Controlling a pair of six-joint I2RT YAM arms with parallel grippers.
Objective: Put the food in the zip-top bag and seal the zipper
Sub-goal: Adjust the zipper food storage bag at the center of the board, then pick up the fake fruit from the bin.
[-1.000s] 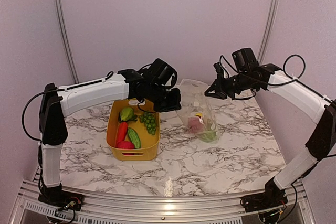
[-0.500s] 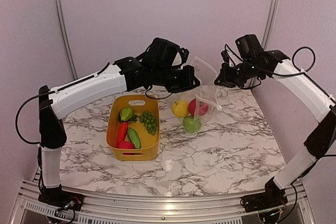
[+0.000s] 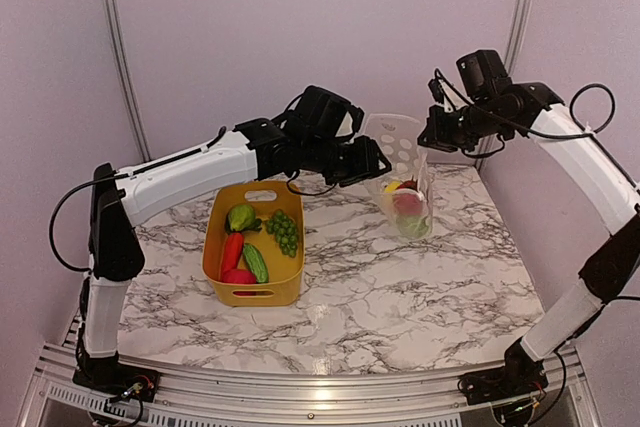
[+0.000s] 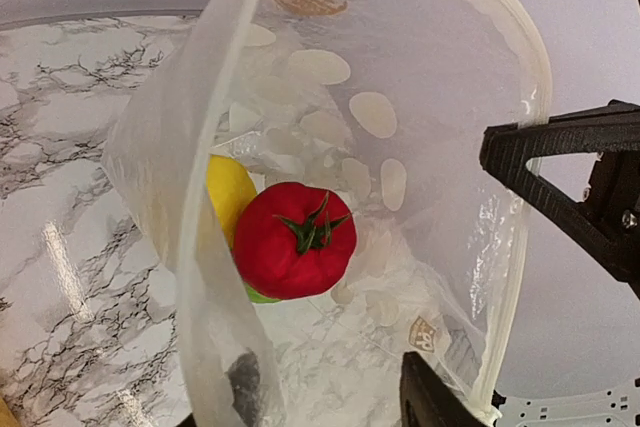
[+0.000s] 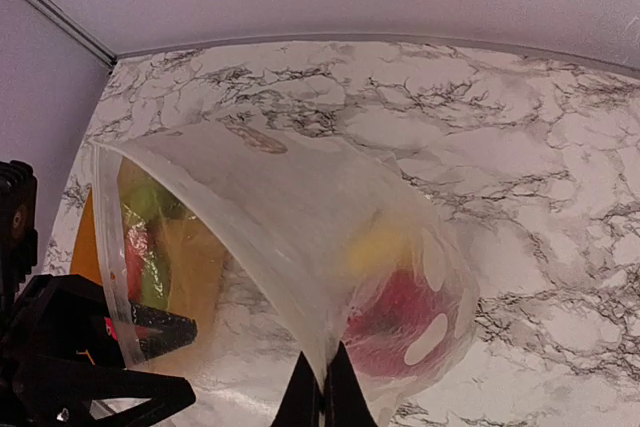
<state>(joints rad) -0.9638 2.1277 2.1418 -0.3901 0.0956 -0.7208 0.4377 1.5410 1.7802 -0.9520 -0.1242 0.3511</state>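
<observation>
The bag [image 3: 402, 162] is held up over the table [image 3: 400, 297] between both arms. Its long axis is nearly upright, with the mouth up and turned to the left gripper [image 3: 368, 161] and the bottom down. It is clear, with white dots, and the zipper [image 4: 521, 247] is seen open along the rim. A red fruit [image 4: 295, 240], a lemon [image 4: 226, 192] and something green are lying in its bottom. The right gripper [image 5: 322, 399] is clamped on the mouth edge. The left fingers [image 4: 432, 402] are seen apart at the opposite rim; whether the film is touched cannot be told.

Clear, glossy plastic zip-top bag [image 4: 400, 77]
</observation>
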